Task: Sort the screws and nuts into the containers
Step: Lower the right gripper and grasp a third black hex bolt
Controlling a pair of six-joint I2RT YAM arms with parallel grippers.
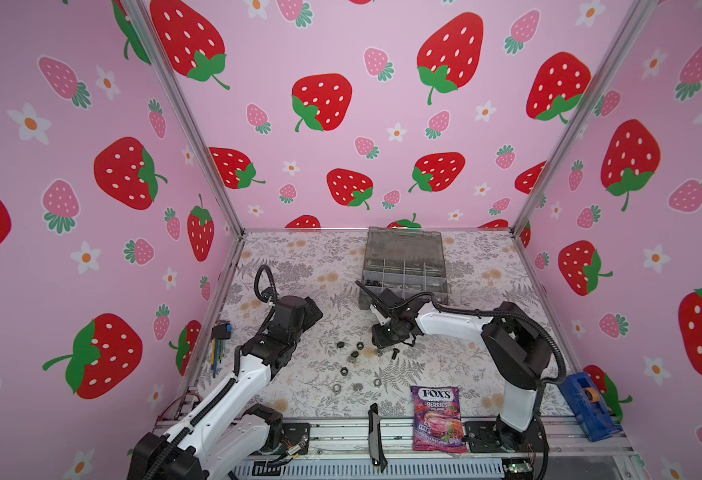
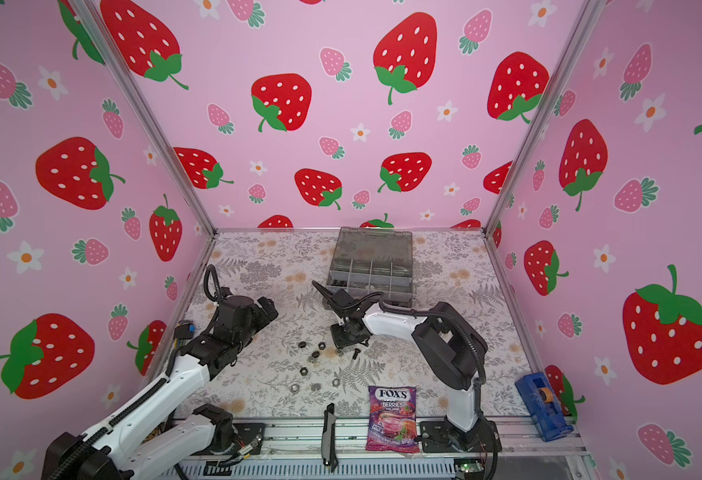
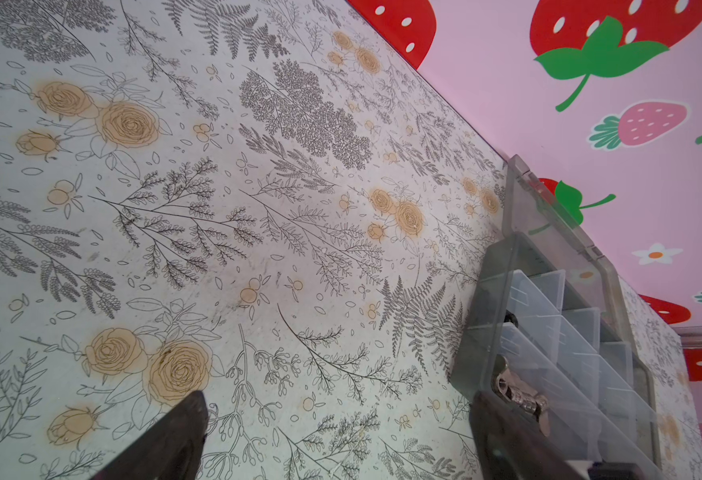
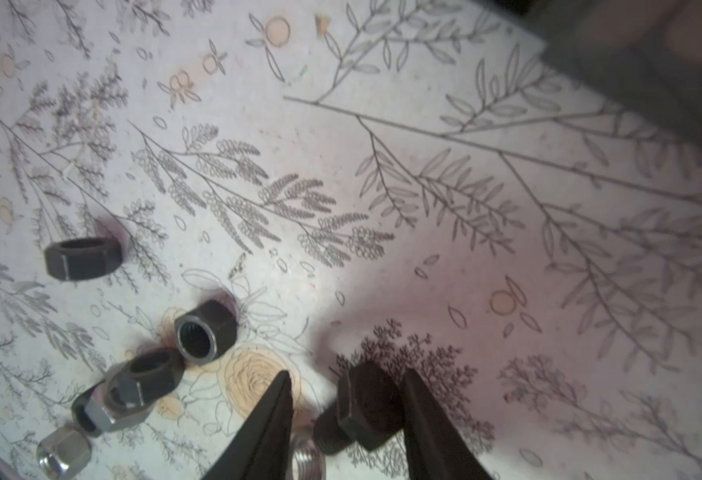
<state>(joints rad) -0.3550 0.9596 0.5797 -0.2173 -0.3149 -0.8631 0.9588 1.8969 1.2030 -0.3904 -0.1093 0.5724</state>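
Right now the right gripper (image 4: 347, 376) is hanging low over the flowered table (image 1: 299, 266). Its two dark fingers (image 4: 272, 419) are standing partly apart on either side of a short black bolt (image 4: 366, 409). The bolt is lying on its side on the table, with its head between the fingers. A gap is showing between the head and one finger. The other finger is sitting right against the head or just beside it, and the wrist view is too blurred there for me to say which. So the fingers are bracketing the bolt rather than pinching it.

Loose nuts (image 1: 351, 356), black ones and silver ones, are lying scattered on the table to the left of the bolt and nearer the front edge, well apart from the box. One silver nut (image 4: 308, 461) is peeking out beneath the fingers, beside the bolt's shaft.

The grey organiser box (image 1: 403, 282) is standing at the back of the table with its lid (image 1: 405, 245) tipped up open. The left wrist view is showing a silver winged nut (image 3: 519, 395) lying in a compartment along the box's left wall. Something small and black (image 3: 509, 320) is lying in the neighbouring compartment.

The left gripper (image 1: 314, 309) is hovering to the left of the box, its fingers (image 3: 175, 436) spread wide over bare table.
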